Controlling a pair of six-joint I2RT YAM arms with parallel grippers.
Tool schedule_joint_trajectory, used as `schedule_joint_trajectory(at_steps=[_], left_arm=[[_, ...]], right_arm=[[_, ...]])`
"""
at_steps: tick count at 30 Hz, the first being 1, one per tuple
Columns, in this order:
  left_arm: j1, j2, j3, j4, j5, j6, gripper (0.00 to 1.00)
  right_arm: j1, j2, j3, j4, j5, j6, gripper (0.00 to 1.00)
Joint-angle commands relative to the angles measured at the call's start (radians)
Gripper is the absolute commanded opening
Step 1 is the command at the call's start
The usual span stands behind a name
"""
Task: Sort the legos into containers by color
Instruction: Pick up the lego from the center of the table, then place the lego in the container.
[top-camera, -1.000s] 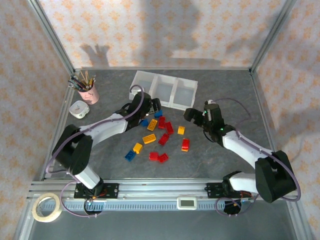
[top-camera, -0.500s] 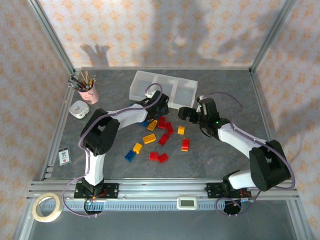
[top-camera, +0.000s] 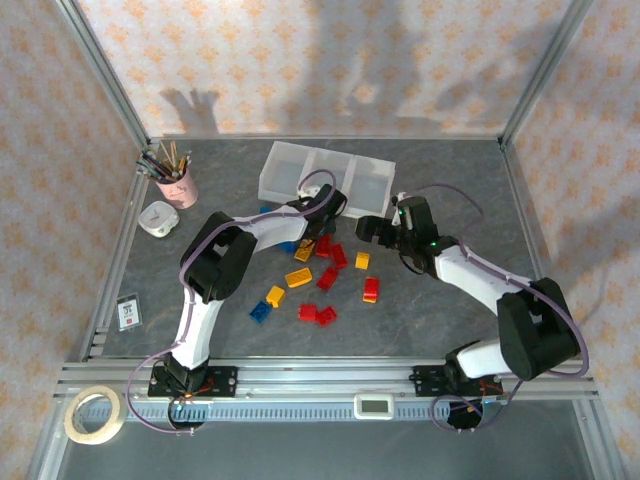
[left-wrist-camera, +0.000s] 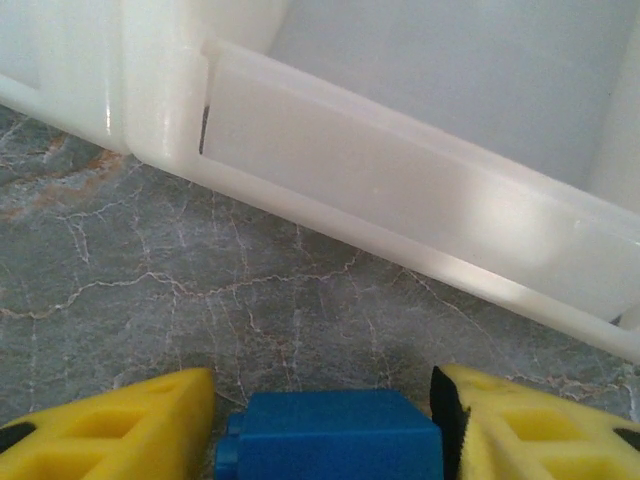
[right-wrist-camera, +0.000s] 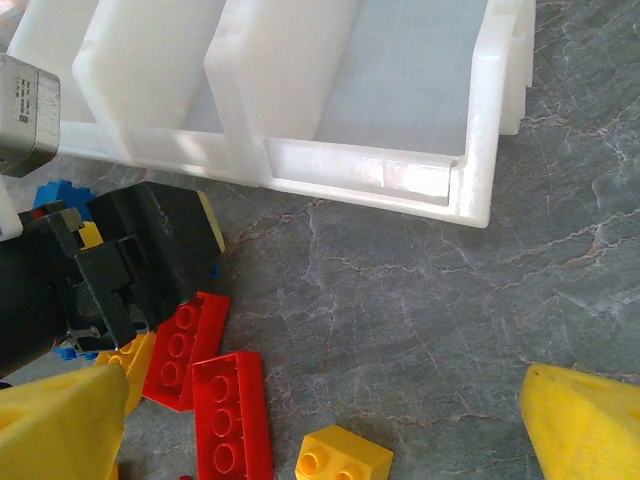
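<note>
My left gripper (left-wrist-camera: 322, 400) is closing on a blue lego (left-wrist-camera: 330, 435), its yellow fingers (left-wrist-camera: 130, 420) on both sides of the brick. It sits low over the table, just in front of the containers' front wall (left-wrist-camera: 400, 200). From above, that gripper (top-camera: 325, 215) is at the near edge of the white three-bin containers (top-camera: 305, 170). My right gripper (right-wrist-camera: 320, 385) is open above the table, with a small yellow lego (right-wrist-camera: 345, 455) and two red legos (right-wrist-camera: 230, 415) below it. Red, yellow and blue legos (top-camera: 327, 278) lie scattered between the arms.
A pink cup of pencils (top-camera: 178, 185) and a small white object (top-camera: 157, 218) stand at the back left. A tape roll (top-camera: 93, 415) lies outside the front rail. The left arm's black wrist (right-wrist-camera: 120, 270) reaches into the right wrist view.
The left arm has swung right, to the front of the containers, and its jaws are closing on the blue lego. The right gripper has shifted slightly left and stayed open.
</note>
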Motion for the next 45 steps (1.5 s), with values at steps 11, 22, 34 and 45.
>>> schedule_joint_trajectory(at_steps=[11, 22, 34, 45], left_arm=[[-0.003, -0.054, -0.019, 0.004, -0.006, 0.006, 0.35], [0.03, -0.304, -0.119, 0.024, -0.042, 0.061, 0.26], [0.237, -0.19, 0.081, 0.07, -0.001, 0.198, 0.21], [0.288, 0.104, 0.361, 0.031, -0.005, 0.256, 0.28]], right_arm=[[0.003, 0.009, 0.063, -0.041, -0.037, -0.035, 1.0], [0.046, 0.027, 0.153, -0.046, -0.071, 0.01, 1.0], [0.069, 0.179, 0.286, 0.011, -0.019, 0.056, 1.0], [0.068, 0.25, 0.344, 0.01, -0.002, 0.055, 1.0]])
